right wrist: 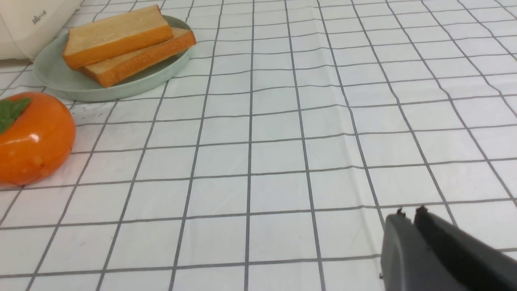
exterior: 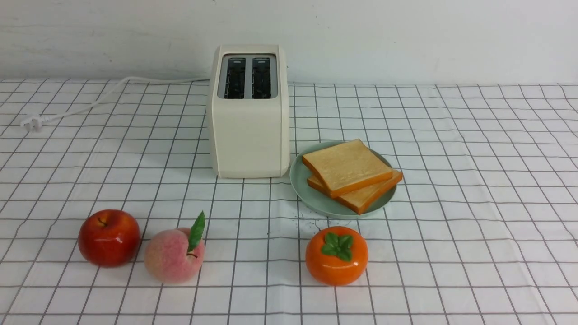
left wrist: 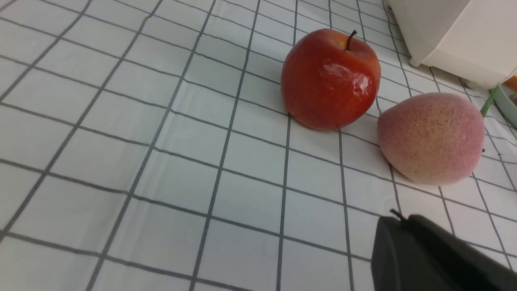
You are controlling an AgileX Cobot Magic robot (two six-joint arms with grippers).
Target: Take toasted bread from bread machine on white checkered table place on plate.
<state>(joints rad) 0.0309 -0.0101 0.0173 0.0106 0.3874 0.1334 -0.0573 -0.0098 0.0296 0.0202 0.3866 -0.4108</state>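
Two slices of toasted bread (exterior: pixel 347 169) (right wrist: pixel 117 34) lie stacked on the pale green plate (exterior: pixel 301 187) (right wrist: pixel 52 74), the upper one skewed over the lower. The cream bread machine (exterior: pixel 249 117) (left wrist: pixel 456 32) stands just left of the plate on the white checkered table (exterior: pixel 474 203), its two slots dark. Neither arm shows in the front view. My left gripper (left wrist: pixel 400 218) hovers shut and empty over the cloth, on the near side of the apple and the peach. My right gripper (right wrist: pixel 410 213) is shut with nothing in it, over bare cloth far from the plate.
A red apple (exterior: pixel 109 238) (left wrist: pixel 330 79), a pink peach (exterior: pixel 174 256) (left wrist: pixel 431 137) and an orange persimmon (exterior: pixel 336 256) (right wrist: pixel 34 139) stand in a row near the front. The toaster's white cord (exterior: pixel 90 101) trails to the far left. A wall runs behind.
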